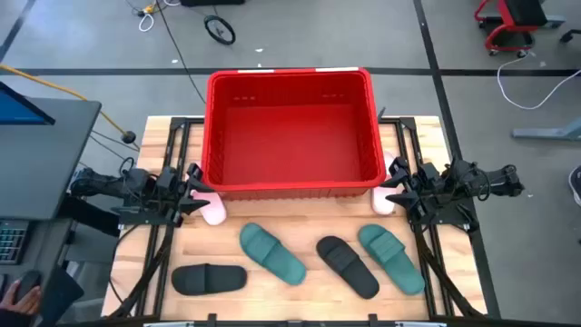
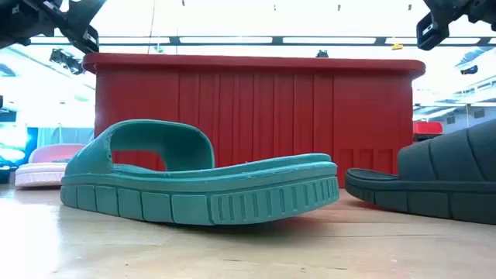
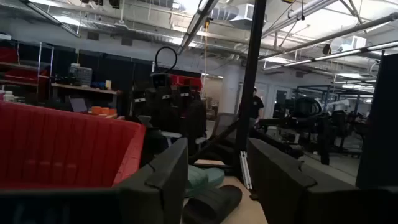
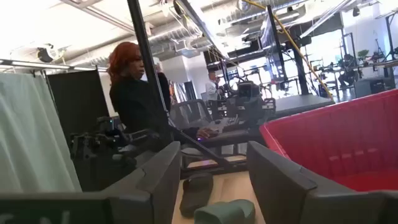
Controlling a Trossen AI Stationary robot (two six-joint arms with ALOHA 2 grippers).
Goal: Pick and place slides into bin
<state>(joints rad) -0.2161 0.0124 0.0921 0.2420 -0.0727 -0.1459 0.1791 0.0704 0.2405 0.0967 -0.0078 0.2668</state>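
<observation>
The red bin stands at the table's far middle, with nothing in it. Six slides lie on the table near of it. Two pale pink ones lie by the bin's near corners. Two teal ones and two black ones lie along the near edge, soles down. My left gripper hovers open over the left pink slide. My right gripper hovers open over the right pink one. Both wrist views show the fingers apart and empty.
The arms' dark frames flank the bin on both sides. A monitor and keyboard stand off the table's left edge. A person shows beyond the table in the right wrist view. Bare wood lies between the bin and the row of slides.
</observation>
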